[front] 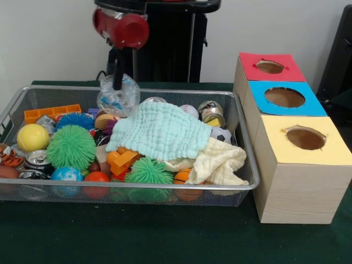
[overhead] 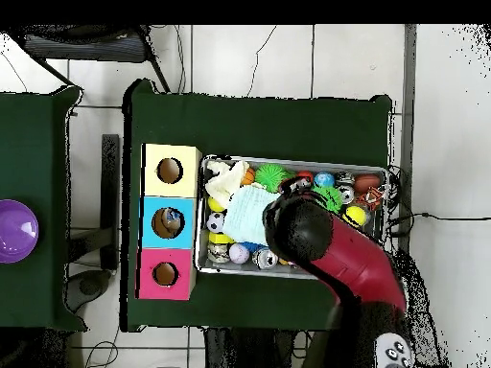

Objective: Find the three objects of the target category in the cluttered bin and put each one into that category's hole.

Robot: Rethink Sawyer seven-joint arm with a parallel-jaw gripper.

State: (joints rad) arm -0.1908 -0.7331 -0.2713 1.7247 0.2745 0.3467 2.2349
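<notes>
Clear plastic bag [front: 117,94] hangs in pincer [front: 117,85] grip; overhead, arm hides both.

Red arm reaching down from above, hand [front: 117,82] lowered at the far side, grip unclear

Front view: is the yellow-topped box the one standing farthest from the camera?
No. The yellow-topped box stands nearest the camera, the blue-topped box behind it, and the red-topped box farthest back.
</notes>
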